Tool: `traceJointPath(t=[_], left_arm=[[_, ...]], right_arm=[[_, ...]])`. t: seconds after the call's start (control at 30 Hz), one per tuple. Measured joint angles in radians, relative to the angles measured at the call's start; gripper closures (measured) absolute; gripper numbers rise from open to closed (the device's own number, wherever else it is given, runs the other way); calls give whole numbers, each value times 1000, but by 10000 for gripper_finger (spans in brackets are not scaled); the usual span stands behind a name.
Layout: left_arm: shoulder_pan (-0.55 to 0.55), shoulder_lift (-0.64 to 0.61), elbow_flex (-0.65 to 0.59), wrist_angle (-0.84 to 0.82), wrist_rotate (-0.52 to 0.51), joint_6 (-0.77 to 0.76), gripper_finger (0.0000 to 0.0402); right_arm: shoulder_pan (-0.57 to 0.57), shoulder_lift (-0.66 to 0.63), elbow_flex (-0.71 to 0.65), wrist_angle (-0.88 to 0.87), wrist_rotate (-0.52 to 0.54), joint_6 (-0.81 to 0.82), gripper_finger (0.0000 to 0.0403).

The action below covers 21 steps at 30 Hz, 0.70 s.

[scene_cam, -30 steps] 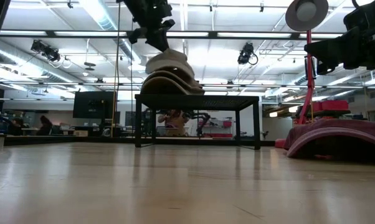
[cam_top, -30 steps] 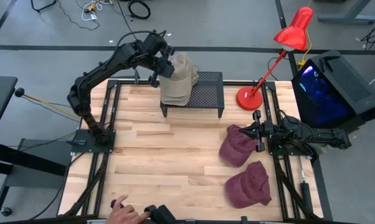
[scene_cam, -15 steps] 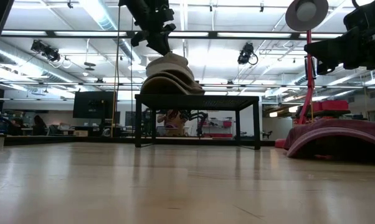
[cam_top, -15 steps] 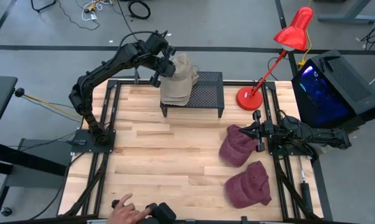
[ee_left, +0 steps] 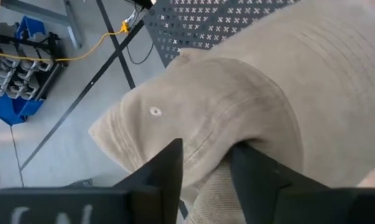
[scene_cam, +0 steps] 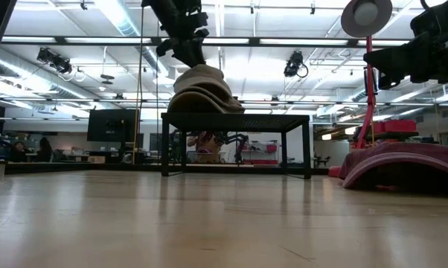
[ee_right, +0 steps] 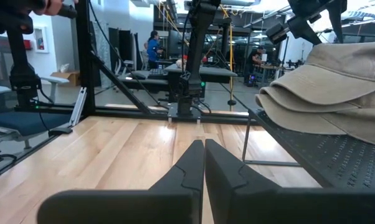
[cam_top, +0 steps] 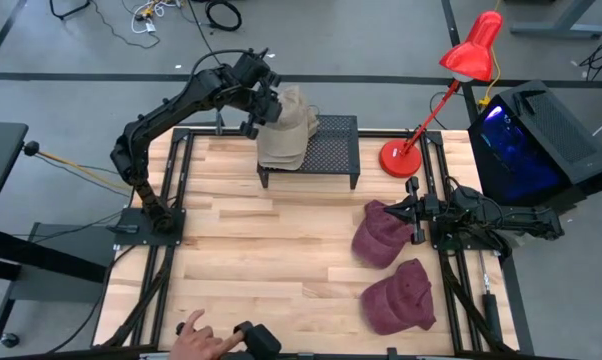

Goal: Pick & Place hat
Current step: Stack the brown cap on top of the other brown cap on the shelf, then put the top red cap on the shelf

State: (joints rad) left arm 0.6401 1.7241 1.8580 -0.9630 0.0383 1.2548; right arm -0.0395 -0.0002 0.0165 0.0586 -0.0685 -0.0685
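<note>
Left pincer [ee_left: 205, 163] fingers parted on top tan hat [cam_top: 291, 112]; hat settled onto stack.

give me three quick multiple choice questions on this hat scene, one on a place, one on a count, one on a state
1. Where do the beige hats sit?
A. on the black mesh stand
B. on the floor
C. under the red lamp

2. How many maroon hats lie on the table?
A. one
B. two
C. four

3. How are the right gripper's fingers?
A. spread wide
B. clamped on a hat
C. shut on nothing

Answers:
1 A, the beige stack rests on the stand.
2 B, one maroon hat lies near another.
3 C, the fingers meet with nothing between.
</note>
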Motion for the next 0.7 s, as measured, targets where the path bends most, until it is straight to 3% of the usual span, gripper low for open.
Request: traceJointPath(t=[0.23, 0.7], left_arm=[[-22, 0, 21, 13, -42, -60, 232], [-28, -1, 119, -4, -58, -126, 230]], right_arm=[[0, 0, 0, 0, 0, 0, 387], [0, 0, 0, 0, 0, 0, 387]])
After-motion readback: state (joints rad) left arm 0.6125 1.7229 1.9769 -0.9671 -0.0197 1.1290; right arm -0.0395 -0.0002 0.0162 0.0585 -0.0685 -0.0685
